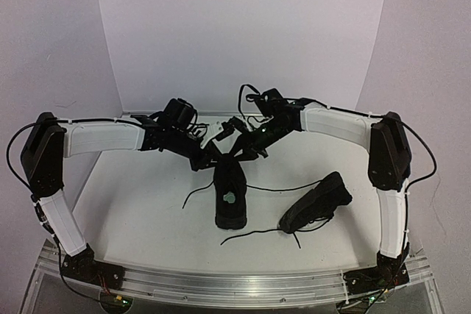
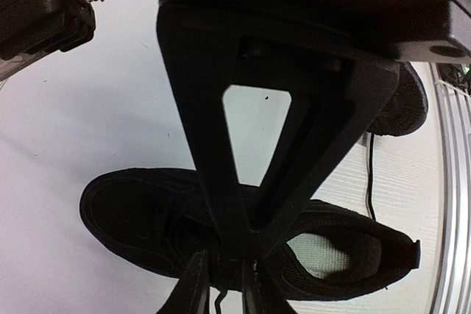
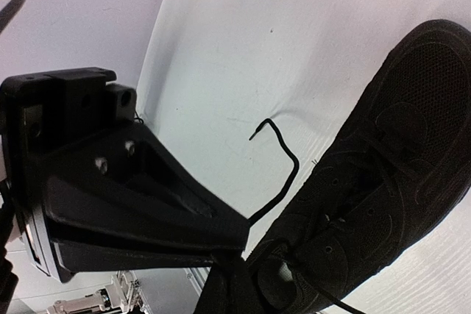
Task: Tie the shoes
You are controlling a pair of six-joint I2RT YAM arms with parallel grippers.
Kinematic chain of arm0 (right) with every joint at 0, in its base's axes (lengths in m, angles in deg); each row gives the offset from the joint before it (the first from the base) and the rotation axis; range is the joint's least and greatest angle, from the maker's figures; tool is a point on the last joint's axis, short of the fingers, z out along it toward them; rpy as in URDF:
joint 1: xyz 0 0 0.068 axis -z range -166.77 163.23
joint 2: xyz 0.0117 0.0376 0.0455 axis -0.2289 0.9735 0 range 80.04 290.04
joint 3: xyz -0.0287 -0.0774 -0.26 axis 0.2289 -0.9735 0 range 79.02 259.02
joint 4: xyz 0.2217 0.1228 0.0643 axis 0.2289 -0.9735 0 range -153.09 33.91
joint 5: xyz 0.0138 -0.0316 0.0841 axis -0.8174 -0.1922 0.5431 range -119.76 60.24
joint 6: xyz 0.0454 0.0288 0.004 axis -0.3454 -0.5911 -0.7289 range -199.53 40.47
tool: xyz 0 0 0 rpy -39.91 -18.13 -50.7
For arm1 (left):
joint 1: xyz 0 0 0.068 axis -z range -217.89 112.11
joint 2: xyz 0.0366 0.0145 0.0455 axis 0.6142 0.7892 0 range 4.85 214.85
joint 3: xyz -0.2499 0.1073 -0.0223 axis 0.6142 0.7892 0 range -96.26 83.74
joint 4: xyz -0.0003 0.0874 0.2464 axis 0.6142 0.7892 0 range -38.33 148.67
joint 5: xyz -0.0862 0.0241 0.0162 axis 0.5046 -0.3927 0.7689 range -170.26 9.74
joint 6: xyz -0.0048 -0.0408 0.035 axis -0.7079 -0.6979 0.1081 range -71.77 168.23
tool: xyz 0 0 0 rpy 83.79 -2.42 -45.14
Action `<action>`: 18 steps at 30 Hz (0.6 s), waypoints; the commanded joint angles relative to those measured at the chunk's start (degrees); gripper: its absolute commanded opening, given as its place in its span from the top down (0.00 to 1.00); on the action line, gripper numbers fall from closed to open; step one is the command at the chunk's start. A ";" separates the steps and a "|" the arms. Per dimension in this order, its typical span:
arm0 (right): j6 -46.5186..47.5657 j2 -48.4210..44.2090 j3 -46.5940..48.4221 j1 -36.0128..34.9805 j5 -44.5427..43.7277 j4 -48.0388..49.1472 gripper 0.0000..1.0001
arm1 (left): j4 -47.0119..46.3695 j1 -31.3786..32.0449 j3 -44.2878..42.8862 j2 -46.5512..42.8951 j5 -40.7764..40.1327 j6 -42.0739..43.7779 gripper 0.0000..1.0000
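**BOTH GRIPPERS MEET OVER THE CENTRE SHOE'S LACING**

**Near edge.** The left arm (image 1: 70, 226) and right arm (image 1: 391, 215) rise from bases at the near corners of the table (image 1: 132, 211). Each climbs to an elbow above its own side edge. From there the forearm reaches inward toward the middle of the far edge.

**Shoes and contents.** The near lace (image 1: 254, 234) lies loose on the table close to the near edge, between the two shoes.
- The centre shoe (image 1: 229, 211) stands upright on its sole at mid-table, heel toward the near edge and toe toward the far edge. Its opening faces up and holds a pale label (image 1: 229, 198) on the insole.
- The right shoe (image 1: 316, 202) lies tipped over and diagonal, between the centre shoe and the right edge and apart from both. Its inside cannot be seen.
- The cross lace (image 1: 287, 187) runs over the table from the centre shoe toward the right shoe.

**Grippers.** The left gripper (image 1: 204, 158) and right gripper (image 1: 246, 151) meet tip to tip over the far half of the centre shoe, above its lacing.
- Left gripper: the fingers (image 2: 193, 284) stand nearly together with a narrow gap between them. One thin lace strand (image 2: 219, 299) sits in that gap. Whether it is pinched cannot be told.
- Right gripper: the fingers (image 3: 228, 288) show at the bottom of the wrist view as one dark mass. How far they are open, and what they hold, cannot be told. A curled lace end (image 3: 280, 154) stands off the table just beside them.
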 commanded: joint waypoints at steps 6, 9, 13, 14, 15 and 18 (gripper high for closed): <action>-0.07 -4.51 1.49 0.41 -1.68 0.80 1.00 | -5.44 0.29 3.16 -4.85 0.05 -3.40 0.44; -0.10 -4.70 1.29 0.41 -1.87 0.85 1.00 | -5.98 0.32 4.24 -5.06 0.22 -4.58 0.34; -0.26 -5.14 1.14 0.50 -2.39 0.84 1.00 | -9.32 0.33 4.78 -4.52 -0.72 -6.35 0.27; -0.34 -5.22 1.02 0.56 -2.47 0.84 1.00 | -9.87 0.33 4.49 -4.10 -0.62 -6.88 0.26; -0.41 -5.30 0.96 0.58 -2.50 0.84 1.00 | -10.15 0.33 4.17 -3.46 -0.38 -7.41 0.25; -0.59 -5.32 0.90 0.57 -2.75 0.84 1.00 | -11.19 0.50 3.34 -1.91 0.37 -8.47 0.20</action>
